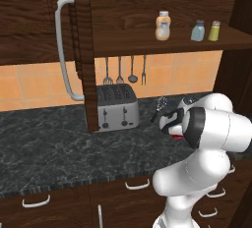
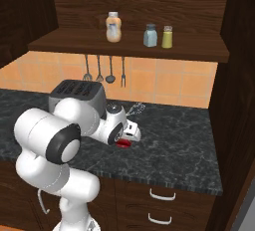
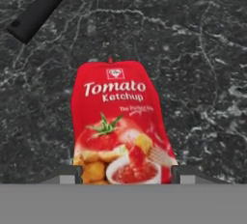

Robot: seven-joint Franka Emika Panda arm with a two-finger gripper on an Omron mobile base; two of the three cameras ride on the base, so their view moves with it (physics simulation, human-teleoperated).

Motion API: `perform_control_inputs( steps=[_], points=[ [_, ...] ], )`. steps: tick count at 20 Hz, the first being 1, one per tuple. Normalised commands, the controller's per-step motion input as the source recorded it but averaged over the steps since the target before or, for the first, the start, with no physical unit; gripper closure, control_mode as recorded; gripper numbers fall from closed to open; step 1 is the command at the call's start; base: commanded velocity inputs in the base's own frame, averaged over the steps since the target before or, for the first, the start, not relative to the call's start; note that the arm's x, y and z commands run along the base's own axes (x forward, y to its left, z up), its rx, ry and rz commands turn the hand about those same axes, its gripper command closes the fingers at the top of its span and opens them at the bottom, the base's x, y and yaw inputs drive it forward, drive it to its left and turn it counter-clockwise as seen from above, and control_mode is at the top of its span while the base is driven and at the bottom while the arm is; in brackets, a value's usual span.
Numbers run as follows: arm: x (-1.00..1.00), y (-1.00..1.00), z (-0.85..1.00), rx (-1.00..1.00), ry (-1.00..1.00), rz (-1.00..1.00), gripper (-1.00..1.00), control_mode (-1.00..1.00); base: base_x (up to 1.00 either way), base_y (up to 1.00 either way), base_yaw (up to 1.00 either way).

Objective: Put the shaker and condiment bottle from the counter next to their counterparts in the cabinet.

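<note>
The condiment bottle (image 3: 118, 121) is a red ketchup bottle lying flat on the black marbled counter (image 3: 202, 49). My gripper (image 3: 126, 175) reaches down over it, and its two fingertips (image 3: 67, 175) press against the bottle's sides near the base. From the base views the gripper (image 2: 127, 134) hovers low over the counter (image 2: 174, 140), with a bit of the red bottle (image 2: 123, 143) (image 1: 177, 134) showing beneath it. The pale blue-grey shaker (image 1: 198, 30) (image 2: 150, 35) stands on the cabinet shelf (image 1: 147, 45) beside a yellow-green shaker (image 1: 214, 30) (image 2: 167, 36). A peach-orange bottle (image 1: 163, 25) (image 2: 113, 27) stands further left on that shelf.
A grey toaster (image 1: 117, 106) (image 2: 77, 93) stands on the counter left of the gripper. Utensils (image 1: 120, 70) hang on the tiled wall under the shelf, and a small whisk (image 2: 135, 108) lies behind the hand. The open cabinet door with its bar handle (image 1: 61, 50) juts out at the left.
</note>
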Motion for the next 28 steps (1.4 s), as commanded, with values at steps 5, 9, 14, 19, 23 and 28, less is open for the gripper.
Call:
perform_control_inputs(
  steps=[5, 9, 14, 19, 23, 28],
  points=[
    [0.0, 0.0, 0.03, 0.0, -0.01, 0.0, 1.0, -1.0, 0.0, 0.0, 0.0],
    [0.0, 0.0, 0.21, 0.0, -0.1, 0.0, 1.0, -1.0, 0.0, 0.0, 0.0],
    [0.0, 0.01, 0.1, 0.0, -0.07, 0.0, 1.0, -1.0, 0.0, 0.0, 0.0],
    [0.03, 0.11, 0.0, 0.0, 0.0, 0.0, -1.0, -1.0, 0.0, 0.0, 0.0],
    [0.0, 0.01, 0.0, 0.0, 0.0, 0.0, -1.0, -1.0, 0.0, 0.0, 0.0],
    [0.0, 0.0, 0.0, -0.01, 0.01, 0.0, -1.0, -1.0, 0.0, 0.0, 0.0]
  ],
)
